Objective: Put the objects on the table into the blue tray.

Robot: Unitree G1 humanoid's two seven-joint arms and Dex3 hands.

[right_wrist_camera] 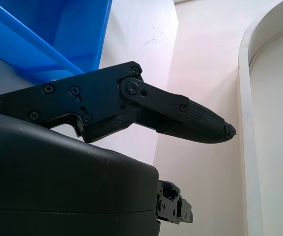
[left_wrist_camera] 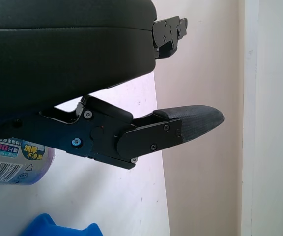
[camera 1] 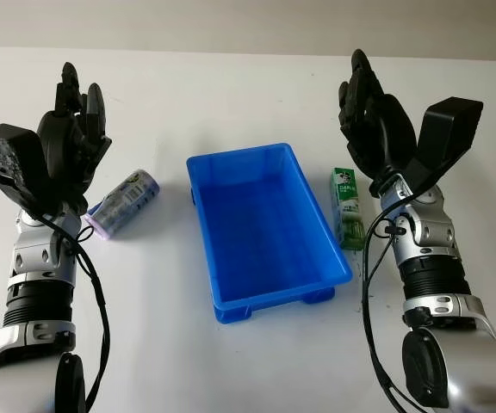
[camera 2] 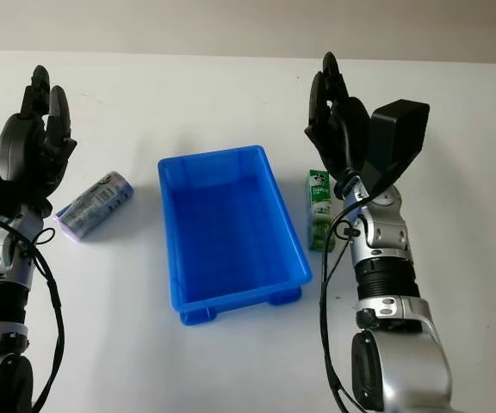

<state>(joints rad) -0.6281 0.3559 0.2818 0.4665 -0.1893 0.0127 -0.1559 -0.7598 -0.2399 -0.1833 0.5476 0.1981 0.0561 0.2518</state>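
So far we judge the task as not yet begun: the blue tray (camera 1: 265, 228) sits in the middle of the white worktop (camera 1: 231, 95) with nothing inside it, its floor bare from the far wall to the near rim.

Two objects are left to move. On the left of the tray lies a lavender roll of bin bags, a cylinder on its side, angled so that one end points toward the far right; it is near the tray but clearly apart from it. On the right lies a green and white carton (camera 1: 347, 207), flat on the worktop and running near-to-far, just beside the tray's right wall; we cannot tell whether it touches that wall.

Our left robot hand (camera 1: 71, 138) is raised above the worktop on the left, released and holding nothing, with the roll just to its right and partly under it in the head views. The left wrist view catches the printed end of that roll below the hand's shell. Our right robot hand (camera 1: 377, 125) is likewise raised on the right, released and empty, above the far end of the carton.

Both picks and both placements remain. We would expect each hand to take the object on its own side, since each one lies closest there.
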